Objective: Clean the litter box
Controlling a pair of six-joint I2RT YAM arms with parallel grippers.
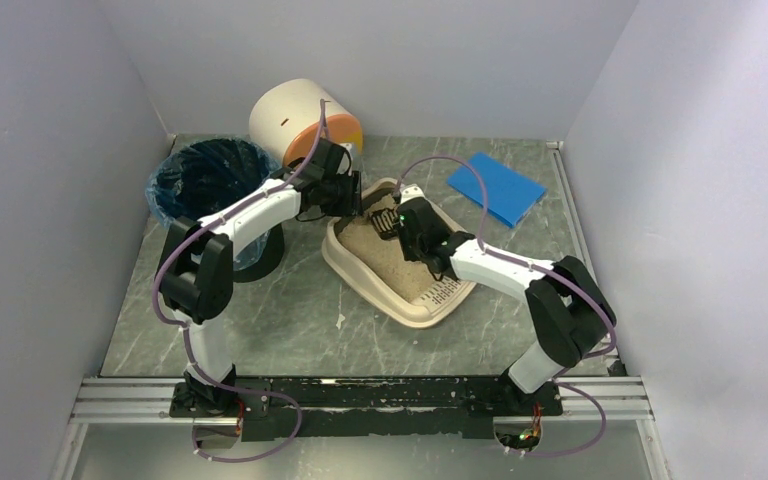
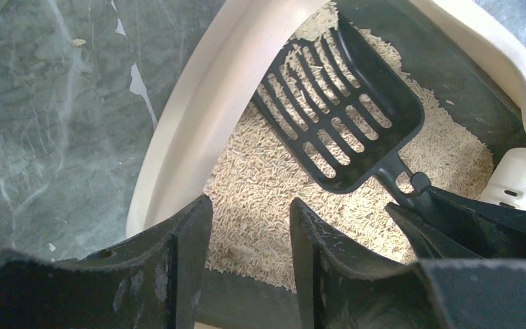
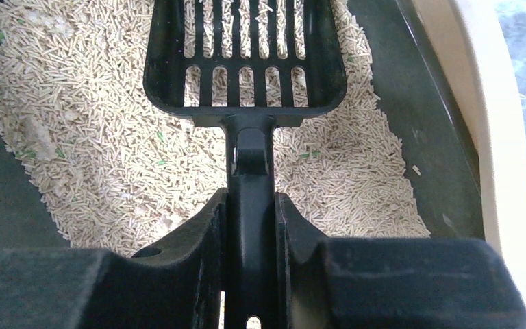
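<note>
The litter box (image 1: 365, 290) was set near the middle of the grey marbled table (image 1: 290, 340), at an angle, with its slotted ledge (image 1: 447, 293) turned toward the right arm's base. A black round bin (image 1: 205, 178) lined with blue plastic was seen at the far left. A white cylindrical drawer unit (image 1: 288, 115) with an orange front was placed just behind the tray, and a flat blue sheet (image 1: 497, 187) well apart at the far right. The tray's far end was crowded by both arms. The tray was shown as smooth beige plastic with a wide rolled rim. Pale rod-shaped litter (image 2: 260, 178) was heaped inside it, and dark bare floor was exposed around the heap. A black slotted scoop (image 3: 250, 120) was laid on the litter, its handle clamped in the right gripper (image 3: 250, 226). The left gripper (image 2: 250, 233) was held over the tray's edge, jaws apart, nothing between them.
</note>
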